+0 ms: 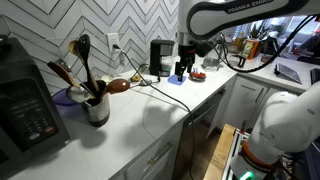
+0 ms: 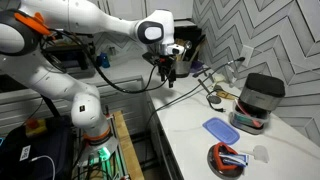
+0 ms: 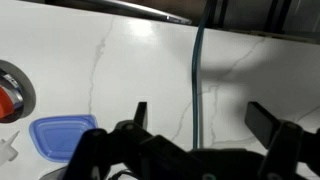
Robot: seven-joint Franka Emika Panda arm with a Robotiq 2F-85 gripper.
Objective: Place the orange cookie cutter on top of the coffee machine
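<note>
The orange cookie cutter lies in a round dark plate on the white counter; it also shows in an exterior view and at the left edge of the wrist view. The coffee machine stands upright at the back by the tiled wall and shows in both exterior views. My gripper hangs above the counter, open and empty, apart from the plate. In the wrist view its two fingers are spread over bare counter. It also shows in an exterior view.
A flat light-blue piece lies beside the plate. A dark cable runs across the counter. A utensil holder and a large black appliance stand further along the counter. The counter edge is close.
</note>
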